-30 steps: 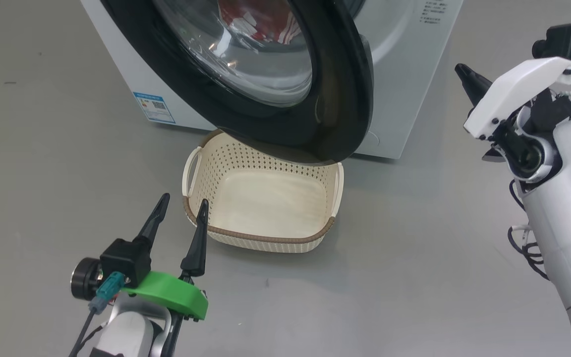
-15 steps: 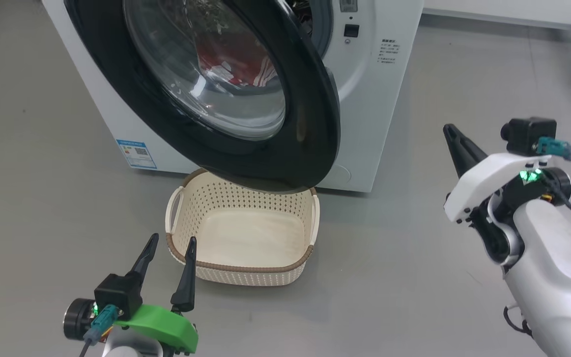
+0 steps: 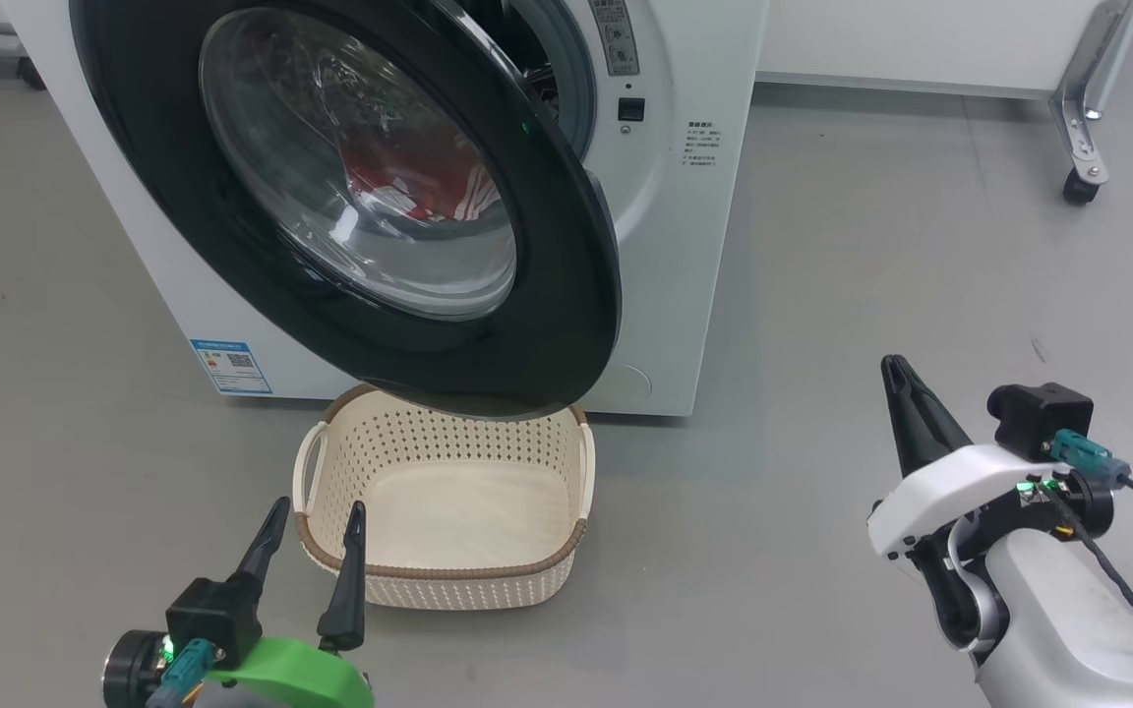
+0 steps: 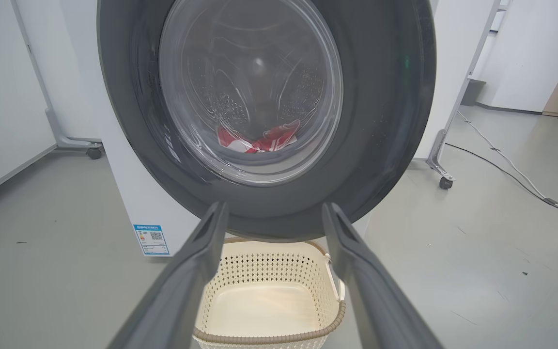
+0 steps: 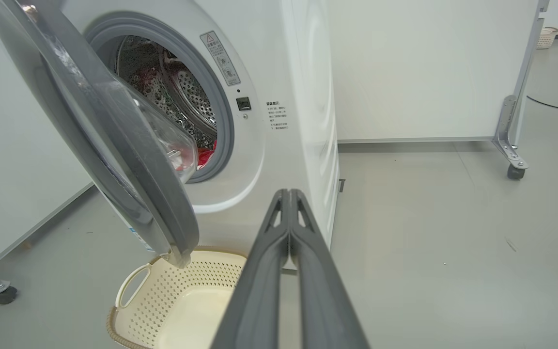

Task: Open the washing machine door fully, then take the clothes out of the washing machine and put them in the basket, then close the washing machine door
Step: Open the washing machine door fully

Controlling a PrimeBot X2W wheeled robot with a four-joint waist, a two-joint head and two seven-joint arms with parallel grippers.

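Lower centre, the basket (image 3: 429, 571) stands empty; red clothes (image 3: 399, 182), blurred behind the door (image 3: 566, 324), seem to lie in the washing machine (image 3: 685, 246). Left hand (image 3: 320, 504) released, right hand (image 3: 893, 366) clenched.

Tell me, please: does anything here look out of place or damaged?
Nothing looks spilled or damaged. The washing machine door stands only partly open, its lower edge above the far rim of the basket, which is empty; the clothes lie in the drum.
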